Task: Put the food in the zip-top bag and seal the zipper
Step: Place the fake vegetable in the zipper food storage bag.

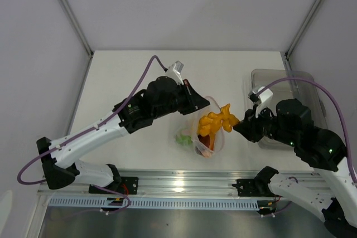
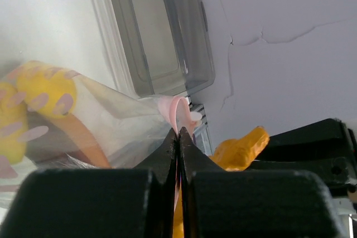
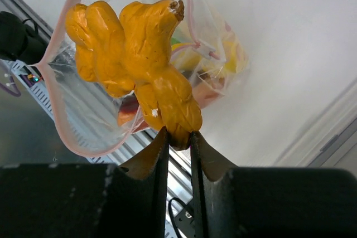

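The zip-top bag (image 1: 207, 140) is probably very light, soft and slippery. Its thin walls fold easily, so the best place to take it is the zipper (image 3: 51, 104), which looks a little stiffer. The left gripper (image 2: 178, 137) has its jaws pressed together on this pink strip and holds the mouth up. The right gripper (image 3: 178, 137) pinches the narrow end of a knobby yellow-orange piece (image 3: 142, 59) of the food, just above the open mouth. This piece seems hard and light. The bag is clear and crinkled, held up over the middle of the table, left of the grey tray (image 1: 273, 73). Other yellow and reddish pieces (image 3: 212, 90) lie inside it.
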Available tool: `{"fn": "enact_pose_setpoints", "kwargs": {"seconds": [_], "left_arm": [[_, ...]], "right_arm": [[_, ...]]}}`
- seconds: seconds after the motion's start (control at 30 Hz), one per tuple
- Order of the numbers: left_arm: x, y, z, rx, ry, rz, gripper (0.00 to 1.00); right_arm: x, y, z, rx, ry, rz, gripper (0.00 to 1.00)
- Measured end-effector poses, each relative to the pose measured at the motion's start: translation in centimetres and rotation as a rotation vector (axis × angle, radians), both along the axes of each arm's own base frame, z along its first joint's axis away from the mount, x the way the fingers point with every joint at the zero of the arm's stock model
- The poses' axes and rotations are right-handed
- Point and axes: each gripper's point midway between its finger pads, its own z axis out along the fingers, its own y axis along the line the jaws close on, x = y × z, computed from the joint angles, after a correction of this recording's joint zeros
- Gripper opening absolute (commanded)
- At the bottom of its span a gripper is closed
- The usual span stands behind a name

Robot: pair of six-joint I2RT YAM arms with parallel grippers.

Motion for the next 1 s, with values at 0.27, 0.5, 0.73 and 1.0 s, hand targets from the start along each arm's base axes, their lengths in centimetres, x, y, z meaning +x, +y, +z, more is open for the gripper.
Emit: {"fn": "enact_pose_setpoints", "kwargs": {"seconds": [0.27, 0.5, 0.73, 1.0], "left_arm": [[0.7, -0.4, 0.3, -0.013, 0.027, 0.038, 0.01], [0.9, -0.4, 0.2, -0.013, 0.032, 0.059, 0.01], [0.7, -0.6, 0.3, -0.018, 0.024, 0.072, 0.01], [-0.5, -1.7, 0.5, -0.026, 0.009, 0.079, 0.01]], "right_arm": [[1.9, -0.4, 1.4, -0.048, -0.015, -0.087, 0.0], [1.7, -0.3, 2.3, -0.029, 0.092, -0.154, 0.0], [1.1, 0.4, -0.5, -0.066, 0.27, -0.205, 0.0], [-0.1, -0.1, -1.8, -0.062, 0.376, -0.282, 0.0]]}}
